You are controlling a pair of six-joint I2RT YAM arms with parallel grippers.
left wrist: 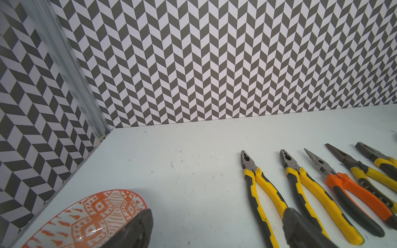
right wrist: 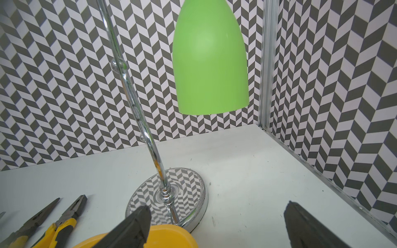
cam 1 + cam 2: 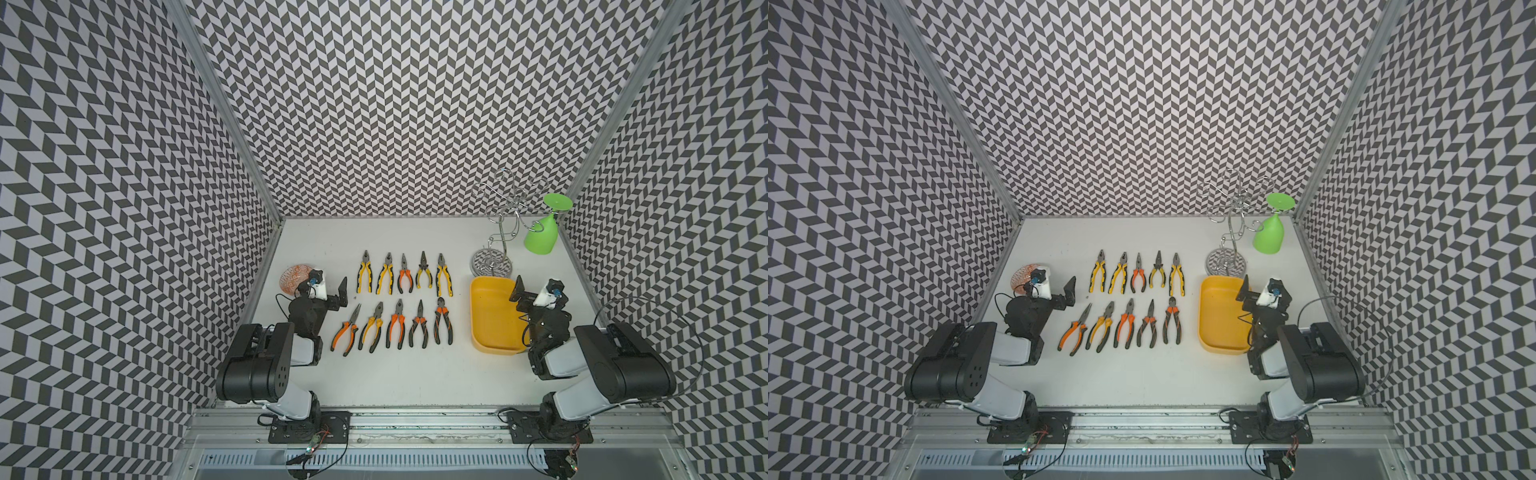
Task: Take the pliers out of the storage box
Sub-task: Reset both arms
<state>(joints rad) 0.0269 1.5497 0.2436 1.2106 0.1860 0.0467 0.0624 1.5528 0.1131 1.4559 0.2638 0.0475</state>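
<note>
**Pliers all out on the desk, box looks empty, both grippers free**

Pliers: ten, flat on the desk in two rows of five, noses pointing away from the arms, none touching its neighbour. The storage box sits just right of the rows with a bare yellow interior, so I'd call the job done or as good as.

Handling, my read: steel, stiff and dense for their size, nothing fragile. The metal noses are slick and the rubber-sleeved handles grippy. Best hold is across both handles just behind the pivot. Further back, the handles may splay or scissor. They lie low, so the fingertips must come right down to the desk.

Left gripper: jaws wide apart, nothing between them, poised between the orange-patterned bowl and the far row's end pliers, apparently clear of both.

Right gripper: also spread wide and empty, over the box's far end, facing the chrome glass rack with its hanging green plastic wine glass.
</note>
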